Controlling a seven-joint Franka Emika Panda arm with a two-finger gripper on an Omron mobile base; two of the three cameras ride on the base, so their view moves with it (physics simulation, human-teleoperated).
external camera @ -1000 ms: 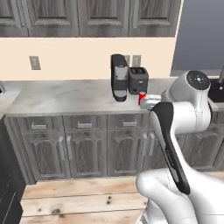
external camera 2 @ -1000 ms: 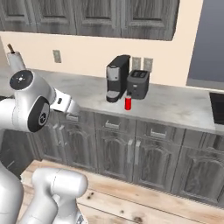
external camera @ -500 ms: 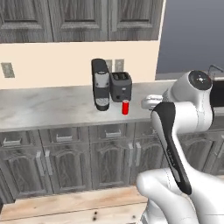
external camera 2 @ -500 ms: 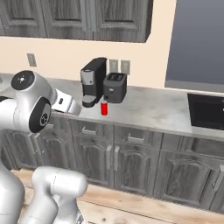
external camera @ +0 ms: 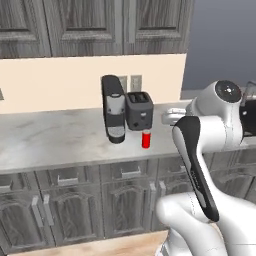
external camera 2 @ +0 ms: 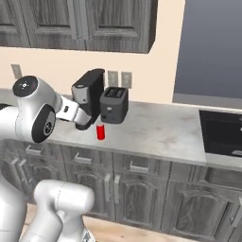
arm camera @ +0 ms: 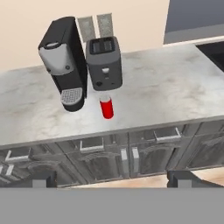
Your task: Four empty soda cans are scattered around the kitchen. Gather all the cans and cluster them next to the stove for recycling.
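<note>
A red soda can (arm camera: pixel 106 107) stands upright on the pale marble counter (arm camera: pixel 166 87), just in front of the toaster. It also shows in the base views as the red can (external camera: pixel 146 139) (external camera 2: pixel 100 132). My gripper (arm camera: pixel 112 178) is open and holds nothing. It hangs well back from the counter's front edge and looks down at the can from above. The black sink (external camera 2: pixel 222 134) lies at the right end of the counter, with its corner (arm camera: pixel 214 49) at the top right of the hand view.
A black coffee machine (arm camera: pixel 63 61) and a dark toaster (arm camera: pixel 104 61) stand against the wall behind the can, close on its left and rear. Grey cabinet doors and drawers (arm camera: pixel 109 153) run below the counter. Upper cabinets (external camera: pixel 100 25) hang above.
The whole picture has shifted as the base drove along and towards the counter. The can and appliances now sit larger and nearer the middle. The jaws stayed open.
</note>
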